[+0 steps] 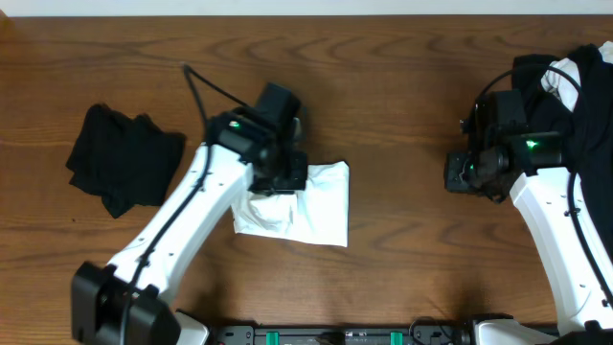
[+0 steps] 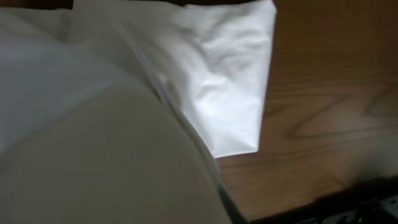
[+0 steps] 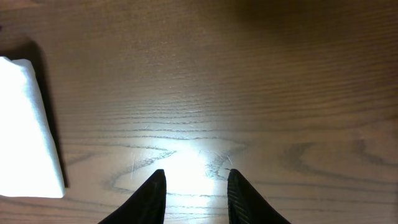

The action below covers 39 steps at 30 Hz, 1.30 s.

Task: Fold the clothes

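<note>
A white T-shirt, folded into a small rectangle, lies at the middle of the table. My left gripper is raised above its upper left part. In the left wrist view the white T-shirt rises right up to the camera and hides the fingers; the gripper looks shut on a fold of it. My right gripper hovers over bare wood to the right of the shirt. It is open with nothing between its fingertips. The shirt's right edge shows at the left of the right wrist view.
A folded black garment lies at the left of the wooden table. A pile of black and white clothes sits in the far right corner, behind the right arm. A black rail runs along the front edge.
</note>
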{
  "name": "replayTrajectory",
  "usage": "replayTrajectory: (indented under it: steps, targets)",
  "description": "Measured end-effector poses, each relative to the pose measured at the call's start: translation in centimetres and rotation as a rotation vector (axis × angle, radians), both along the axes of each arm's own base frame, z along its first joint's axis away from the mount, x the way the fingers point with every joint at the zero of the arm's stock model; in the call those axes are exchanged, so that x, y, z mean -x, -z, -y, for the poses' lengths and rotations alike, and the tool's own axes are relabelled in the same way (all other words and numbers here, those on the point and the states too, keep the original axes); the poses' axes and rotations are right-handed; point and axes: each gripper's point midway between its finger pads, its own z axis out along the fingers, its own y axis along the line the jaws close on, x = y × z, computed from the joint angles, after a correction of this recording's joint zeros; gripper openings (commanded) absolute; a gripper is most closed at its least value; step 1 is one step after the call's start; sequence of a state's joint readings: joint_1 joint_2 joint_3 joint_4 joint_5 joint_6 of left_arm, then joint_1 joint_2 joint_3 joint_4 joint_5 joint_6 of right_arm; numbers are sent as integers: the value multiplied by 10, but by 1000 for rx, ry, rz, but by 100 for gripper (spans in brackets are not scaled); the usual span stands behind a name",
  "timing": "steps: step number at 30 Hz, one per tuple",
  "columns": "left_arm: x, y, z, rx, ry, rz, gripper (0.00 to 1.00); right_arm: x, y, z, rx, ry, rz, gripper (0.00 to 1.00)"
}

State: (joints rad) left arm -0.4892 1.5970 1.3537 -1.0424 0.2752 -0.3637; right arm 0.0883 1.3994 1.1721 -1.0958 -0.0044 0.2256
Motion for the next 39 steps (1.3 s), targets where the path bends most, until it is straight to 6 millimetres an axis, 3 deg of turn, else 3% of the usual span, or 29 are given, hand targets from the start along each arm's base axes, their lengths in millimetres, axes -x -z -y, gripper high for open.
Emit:
replayTrajectory:
  steps: [10,19,22,25,27,33,36,39]
  targets:
    - [13,36,44,-28,77,-63,6,-1,1,0,0,0,3,31]
    - [12,36,76,20,120,-2,7,-1,0,0,-1,0,4,32]
    - [3,32,87,63,116,41,17,-1,1,-1,-4,-1,4,32]
    - [-7,23,107,156,117,80,46,-1,1,-1,-4,-1,3,33]
    - [-7,17,119,212,132,87,53,-1,1,-1,-5,-1,3,33]
    - [18,9,138,312,210,3,56,-1,1,-1,-5,-1,3,35]
    - [27,11,133,314,239,-42,56,0,1,-2,-10,-3,2,36]
    - [24,12,122,308,233,-60,55,0,1,-7,-37,-25,0,35]
